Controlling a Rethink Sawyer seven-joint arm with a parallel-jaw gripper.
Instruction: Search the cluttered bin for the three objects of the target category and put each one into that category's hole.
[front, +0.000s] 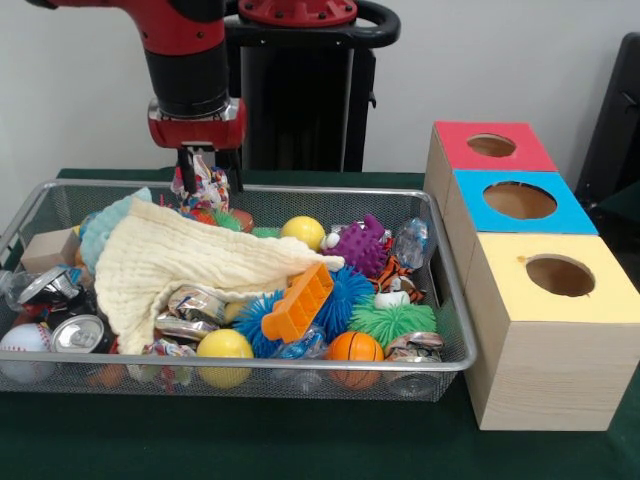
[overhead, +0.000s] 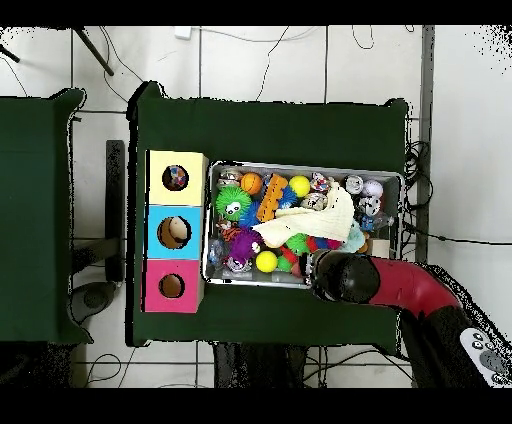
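Observation:
My gripper (front: 205, 176) hangs over the far side of the wire mesh bin (front: 250, 367), left of its middle. It is open at a knotted cloth bundle (front: 210, 190) with red, blue and white patches. In the overhead view the arm's wrist (overhead: 345, 278) covers the gripper and the bundle at the bin's (overhead: 300, 166) near rim. The yellow-topped box's hole (front: 560, 275) is at the right of the bin. From above something multicoloured shows inside that hole (overhead: 175, 178). No other bundle shows clearly.
A large cream cloth (front: 190, 265) covers the bin's left half. Around it lie spiky balls (front: 362, 246), crushed cans (front: 78, 333), yellow balls (front: 225, 345), an orange toy (front: 297, 303) and a mini basketball (front: 354, 347). The blue-topped box (front: 520, 203) and the red-topped box (front: 490, 146) stand behind the yellow one.

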